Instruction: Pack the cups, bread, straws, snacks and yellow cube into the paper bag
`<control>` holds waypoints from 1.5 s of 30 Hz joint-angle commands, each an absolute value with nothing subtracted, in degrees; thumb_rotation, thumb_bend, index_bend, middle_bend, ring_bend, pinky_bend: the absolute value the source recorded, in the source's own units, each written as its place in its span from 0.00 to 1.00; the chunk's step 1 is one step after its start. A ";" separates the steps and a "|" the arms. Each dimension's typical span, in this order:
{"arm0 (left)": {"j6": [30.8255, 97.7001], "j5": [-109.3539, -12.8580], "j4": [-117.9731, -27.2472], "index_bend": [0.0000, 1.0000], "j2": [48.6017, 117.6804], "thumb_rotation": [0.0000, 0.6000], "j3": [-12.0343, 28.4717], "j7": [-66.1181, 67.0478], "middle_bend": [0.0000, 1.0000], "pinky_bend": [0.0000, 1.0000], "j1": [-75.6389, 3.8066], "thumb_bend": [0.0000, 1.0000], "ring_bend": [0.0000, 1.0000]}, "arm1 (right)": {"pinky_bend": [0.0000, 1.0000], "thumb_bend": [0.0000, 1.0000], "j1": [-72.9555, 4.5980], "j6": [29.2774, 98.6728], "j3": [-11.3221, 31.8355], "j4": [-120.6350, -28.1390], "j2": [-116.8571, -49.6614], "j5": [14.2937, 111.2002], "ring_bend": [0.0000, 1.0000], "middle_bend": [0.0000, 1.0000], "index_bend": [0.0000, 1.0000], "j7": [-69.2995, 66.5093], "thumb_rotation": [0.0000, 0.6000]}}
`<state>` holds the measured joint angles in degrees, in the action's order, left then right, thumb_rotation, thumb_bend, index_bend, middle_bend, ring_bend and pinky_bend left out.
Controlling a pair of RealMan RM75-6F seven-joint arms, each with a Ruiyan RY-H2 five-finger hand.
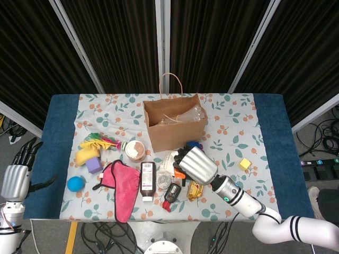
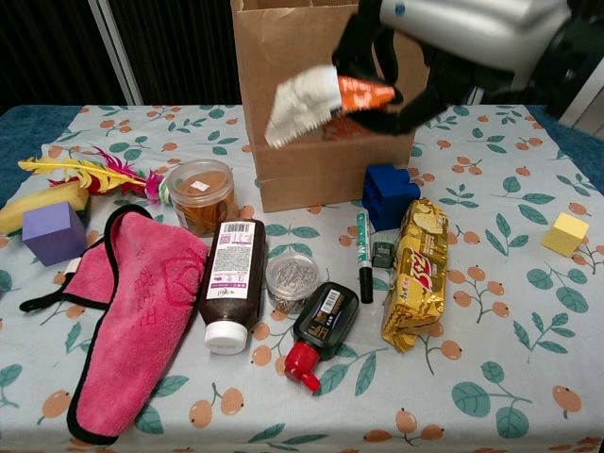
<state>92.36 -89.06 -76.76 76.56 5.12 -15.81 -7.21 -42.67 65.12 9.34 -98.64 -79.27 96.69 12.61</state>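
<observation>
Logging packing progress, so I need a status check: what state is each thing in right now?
paper bag: upright, open.
right hand: holds white-orange snack packet, raised before the bag.
gold snack pack: lying on table.
yellow cube: on table.
left hand: empty, beside table.
</observation>
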 commanded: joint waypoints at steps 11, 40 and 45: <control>92.12 -90.00 -77.81 0.15 76.25 0.94 4.64 -15.28 0.14 0.19 -7.56 0.15 0.09 | 0.56 0.38 -46.74 72.06 27.47 -105.93 -72.80 88.75 0.53 0.68 0.86 25.77 1.00; 90.85 -88.73 -77.42 0.15 76.06 0.95 5.06 -15.67 0.14 0.19 -7.96 0.15 0.09 | 0.30 0.06 -53.11 67.02 27.61 -95.95 -79.05 66.92 0.32 0.50 0.54 31.10 1.00; 91.15 -88.94 -77.76 0.15 76.00 0.95 4.97 -15.48 0.14 0.19 -7.86 0.15 0.09 | 0.30 0.08 -52.51 69.14 27.84 -96.61 -78.19 66.07 0.32 0.50 0.54 31.53 1.00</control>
